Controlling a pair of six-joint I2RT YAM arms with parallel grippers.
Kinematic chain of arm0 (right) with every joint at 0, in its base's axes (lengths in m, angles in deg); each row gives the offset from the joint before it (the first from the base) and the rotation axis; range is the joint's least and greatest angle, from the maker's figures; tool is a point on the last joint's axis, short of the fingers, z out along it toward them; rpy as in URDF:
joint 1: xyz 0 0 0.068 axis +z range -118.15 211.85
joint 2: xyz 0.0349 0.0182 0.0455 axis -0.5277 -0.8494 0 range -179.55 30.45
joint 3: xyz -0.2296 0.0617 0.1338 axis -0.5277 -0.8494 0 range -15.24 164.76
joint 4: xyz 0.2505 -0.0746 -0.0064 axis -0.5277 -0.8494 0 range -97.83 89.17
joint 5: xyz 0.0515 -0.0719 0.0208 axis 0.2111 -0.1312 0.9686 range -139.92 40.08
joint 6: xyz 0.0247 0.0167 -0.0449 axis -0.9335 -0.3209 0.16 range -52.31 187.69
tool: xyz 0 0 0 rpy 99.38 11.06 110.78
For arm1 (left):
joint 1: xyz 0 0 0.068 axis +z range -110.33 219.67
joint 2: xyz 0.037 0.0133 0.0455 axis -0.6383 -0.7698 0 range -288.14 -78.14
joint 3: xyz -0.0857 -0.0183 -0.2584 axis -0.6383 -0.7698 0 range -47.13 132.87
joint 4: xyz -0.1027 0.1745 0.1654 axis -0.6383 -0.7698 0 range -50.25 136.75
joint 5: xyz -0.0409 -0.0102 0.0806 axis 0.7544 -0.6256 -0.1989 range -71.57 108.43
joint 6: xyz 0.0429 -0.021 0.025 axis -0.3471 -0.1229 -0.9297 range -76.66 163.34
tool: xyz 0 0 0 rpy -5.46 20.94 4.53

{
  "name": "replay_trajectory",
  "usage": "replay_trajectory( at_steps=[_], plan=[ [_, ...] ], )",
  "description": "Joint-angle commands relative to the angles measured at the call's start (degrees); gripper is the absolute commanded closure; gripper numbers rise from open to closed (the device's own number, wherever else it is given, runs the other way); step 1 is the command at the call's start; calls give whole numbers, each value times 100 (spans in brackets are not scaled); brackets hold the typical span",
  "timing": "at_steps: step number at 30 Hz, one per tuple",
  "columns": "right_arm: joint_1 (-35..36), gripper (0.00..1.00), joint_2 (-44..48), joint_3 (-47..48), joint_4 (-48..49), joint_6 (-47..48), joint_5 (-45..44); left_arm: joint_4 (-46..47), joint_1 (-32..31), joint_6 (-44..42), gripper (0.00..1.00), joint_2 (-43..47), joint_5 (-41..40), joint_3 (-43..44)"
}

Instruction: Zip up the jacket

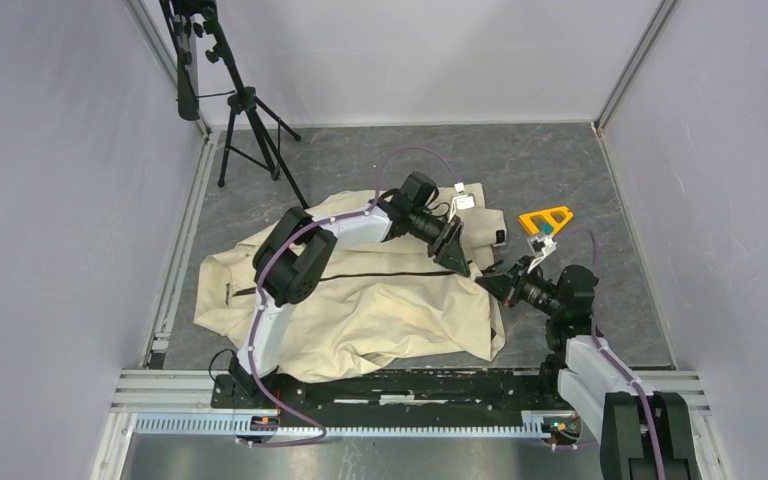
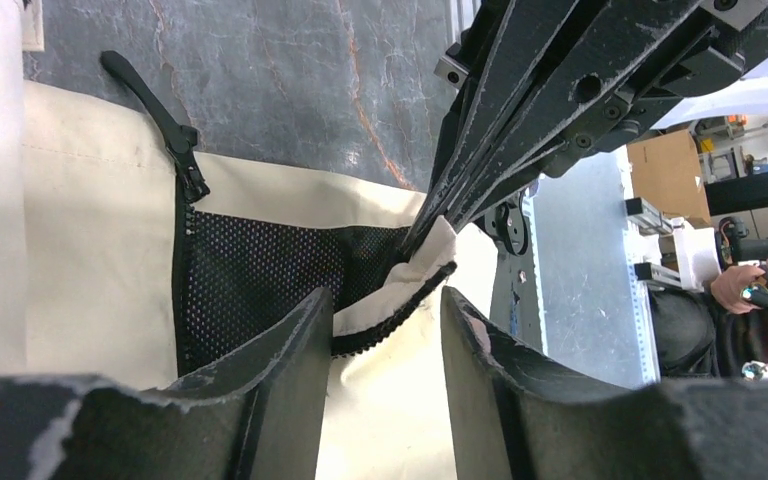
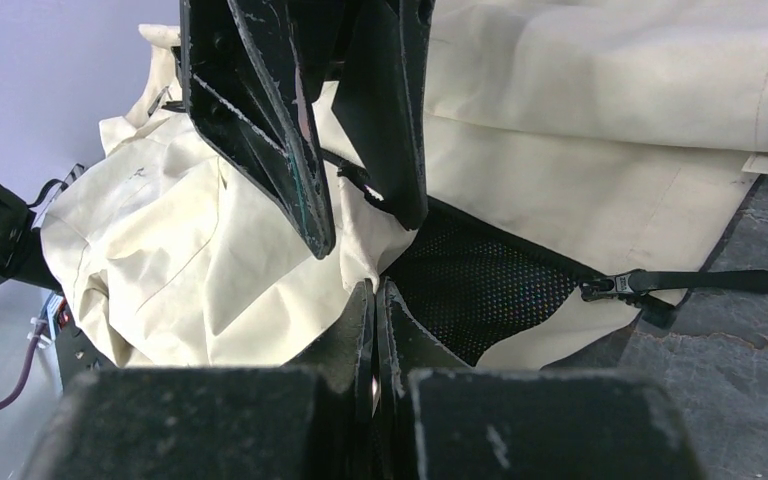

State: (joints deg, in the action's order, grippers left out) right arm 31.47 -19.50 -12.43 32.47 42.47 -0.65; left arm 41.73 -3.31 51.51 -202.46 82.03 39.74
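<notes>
The cream jacket [image 1: 360,300] lies wrinkled on the grey table, its dark zipper line [image 1: 380,273] running left to right. Its right end gapes open, showing black mesh lining [image 2: 260,270]. The zipper slider [image 2: 192,180] with its long black pull sits at the open end; it also shows in the right wrist view [image 3: 610,288]. My right gripper [image 3: 375,285] is shut on the jacket's cream zipper edge [image 2: 430,245]. My left gripper [image 2: 385,300] is open, its fingers either side of that toothed edge just beside the right gripper's tips. In the top view both grippers [image 1: 455,252] [image 1: 487,278] meet at the jacket's right end.
An orange tool [image 1: 545,218] lies right of the jacket. A black tripod [image 1: 245,110] stands at the back left. A white label [image 1: 463,200] and a black tag [image 1: 500,237] show at the jacket's far right edge. A metal rail [image 1: 410,385] runs along the near edge.
</notes>
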Motion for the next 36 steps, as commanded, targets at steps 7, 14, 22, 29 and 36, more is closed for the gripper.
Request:
replay_trajectory(
  at_steps=[7,14,22,29,36],
  plan=[
    [14,100,92,-114,-37,93,-374,1425,-4,857,63,572,73,-532],
    [14,100,36,-118,-73,-35,-338,3187,9,2196,87,625,23,-1045],
    [-73,61,-56,36,486,-854,473,2140,0,1432,98,687,51,-950],
    [-419,49,-1115,-252,3596,-2819,1249,2123,-25,1395,98,701,355,-944],
    [-419,54,-2039,-609,6081,-4128,1350,2128,-61,1333,98,800,491,-1027]
  ],
)
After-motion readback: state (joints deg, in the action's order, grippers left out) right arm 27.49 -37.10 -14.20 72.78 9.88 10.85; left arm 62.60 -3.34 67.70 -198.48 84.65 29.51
